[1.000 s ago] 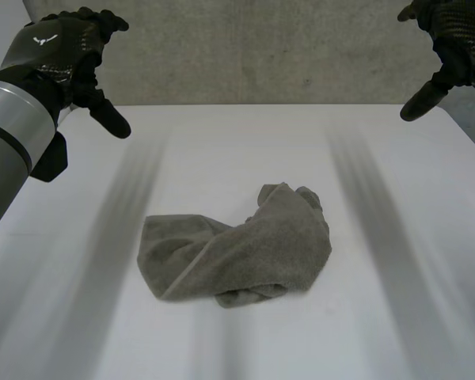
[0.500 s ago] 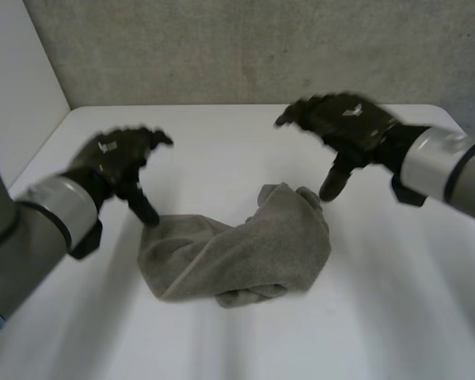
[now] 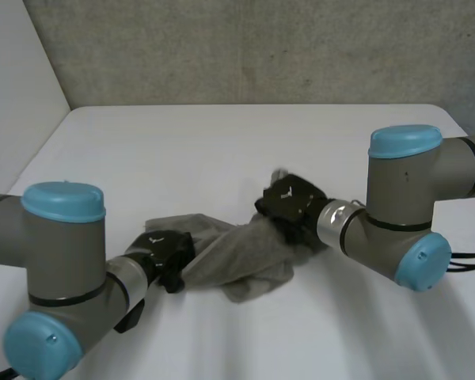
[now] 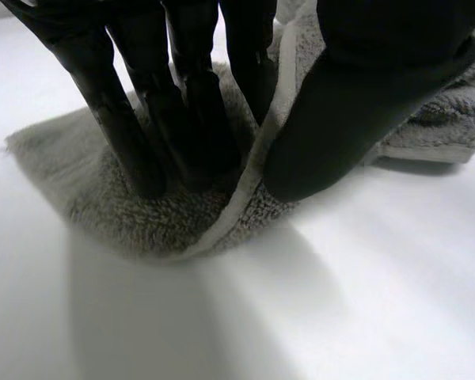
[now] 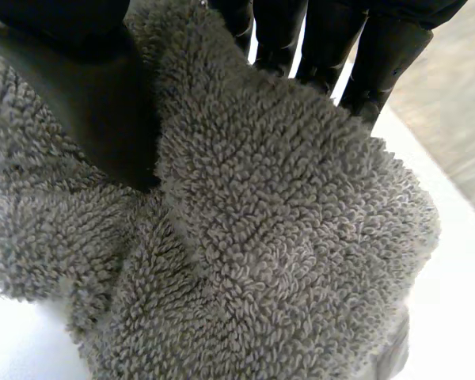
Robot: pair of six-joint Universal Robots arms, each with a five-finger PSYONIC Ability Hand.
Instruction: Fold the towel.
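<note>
A grey terry towel (image 3: 237,255) lies crumpled in the middle of the white table (image 3: 222,142). My left hand (image 3: 165,252) is down on its left end. In the left wrist view the fingers (image 4: 190,103) press into the towel (image 4: 103,214) and the thumb (image 4: 340,119) stands across the pale hem from them, pinching that edge. My right hand (image 3: 289,202) is on the towel's far right end. In the right wrist view a ridge of towel (image 5: 261,237) is bunched between the thumb (image 5: 87,95) and the fingers (image 5: 380,55).
A concrete wall (image 3: 261,47) runs behind the table's far edge, and a white side panel (image 3: 16,79) stands at the left. My left forearm (image 3: 63,261) and right forearm (image 3: 404,198) lie low over the table on either side of the towel.
Both hands came down from high at the back corners onto the towel's two ends and closed on it. The towel's right end has bunched up.
</note>
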